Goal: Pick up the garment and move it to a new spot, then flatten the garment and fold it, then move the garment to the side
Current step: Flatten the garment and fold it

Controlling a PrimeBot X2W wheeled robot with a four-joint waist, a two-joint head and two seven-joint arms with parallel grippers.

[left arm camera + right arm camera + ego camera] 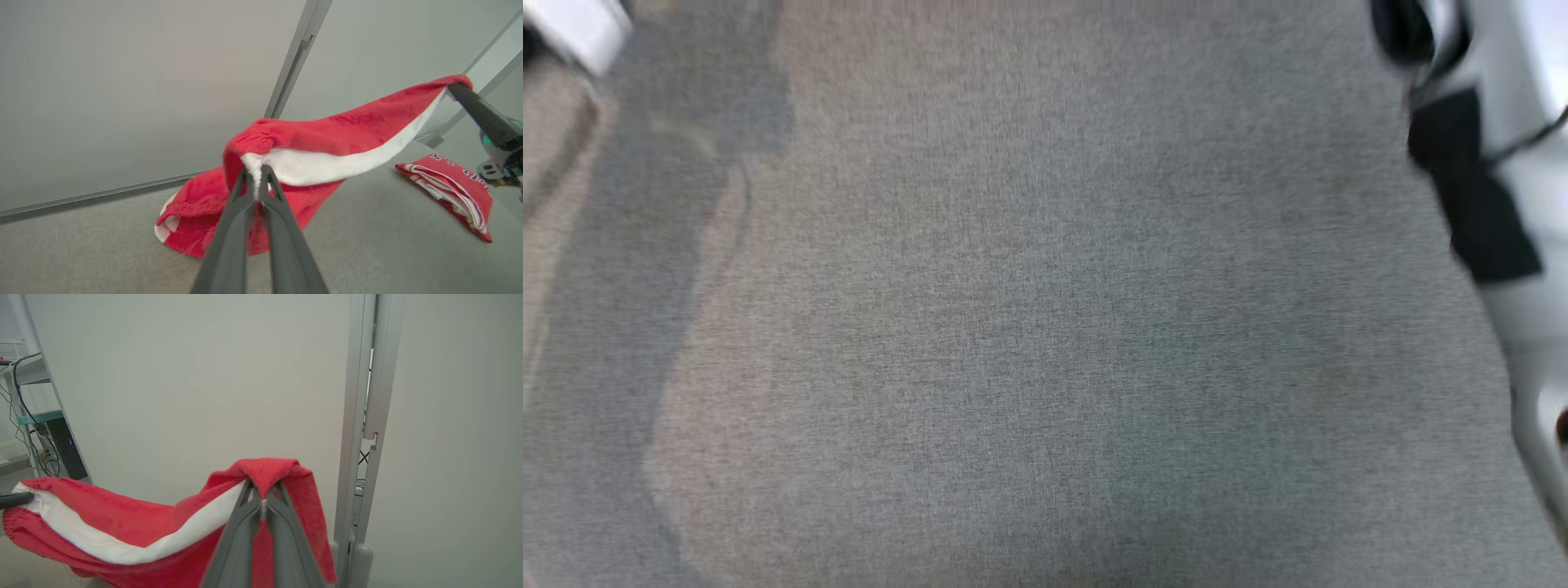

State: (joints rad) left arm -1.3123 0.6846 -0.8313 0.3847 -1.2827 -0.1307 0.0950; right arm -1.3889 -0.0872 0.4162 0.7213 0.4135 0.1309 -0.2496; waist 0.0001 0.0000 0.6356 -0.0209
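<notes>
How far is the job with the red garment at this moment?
Done: the left tool and the right tool are both shut on the garment, which is stretched between them. In hand: the lift; its lower part seems to touch the grey surface. Left: laying it at a new spot, flattening, folding, moving it aside; it hangs bunched, not flat.

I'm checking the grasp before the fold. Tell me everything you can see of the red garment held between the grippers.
The garment is red, fleecy-looking cloth with a white band along one edge. It is lifted between the left gripper and the right gripper, each shut on its upper edge, and sags slightly between them. The rest hangs down crumpled; its lower end seems to rest on the grey surface.
</notes>
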